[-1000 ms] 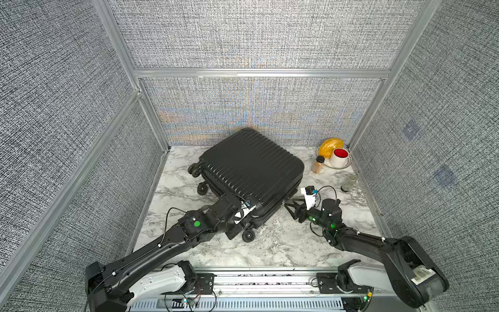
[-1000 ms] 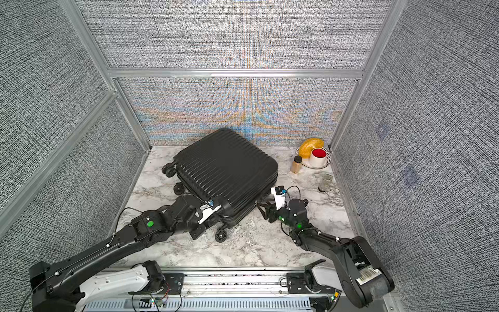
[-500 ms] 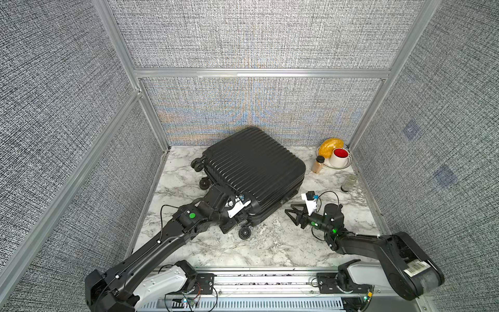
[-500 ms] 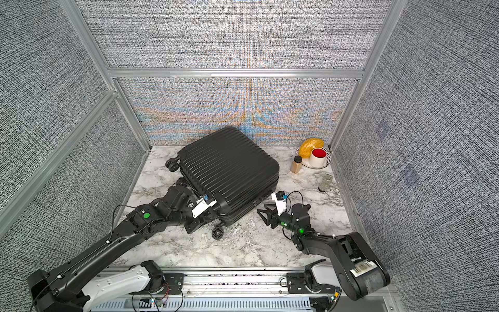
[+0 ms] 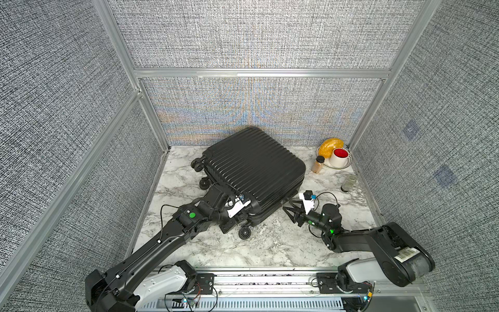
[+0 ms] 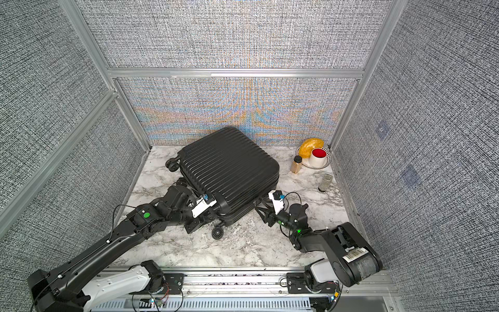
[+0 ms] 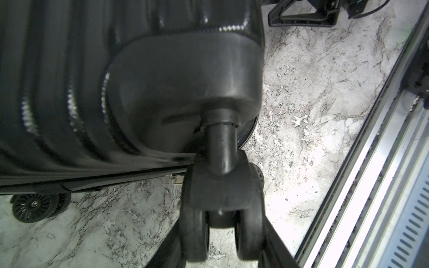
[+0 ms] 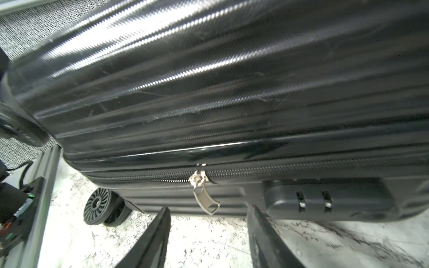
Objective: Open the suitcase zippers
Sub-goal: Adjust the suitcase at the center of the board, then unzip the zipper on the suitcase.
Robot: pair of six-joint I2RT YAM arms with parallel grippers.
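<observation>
Barely started — yet to draw the zipper pull (image 8: 204, 195) along the shut seam of the suitcase (image 5: 253, 167). Bracing a near wheel (image 7: 221, 183) in the clamped left gripper (image 7: 220, 232), poising the spread right gripper (image 8: 209, 222) just short of the pull.

- The suitcase (image 5: 253, 173) lies flat on the table (image 5: 270, 248), at frame centre in both top views.
- The left gripper (image 7: 222, 222) sits at the case's lower-left corner, clamped around a caster wheel (image 7: 220, 190).
- The right gripper (image 5: 289, 206) sits just right of the case's lower-right edge, apart from it.
- The plate (image 5: 347, 165) occupies the table's upper-right corner; the cup (image 5: 339, 158) stands on it, and the jar (image 5: 318, 164) just left of it.
</observation>
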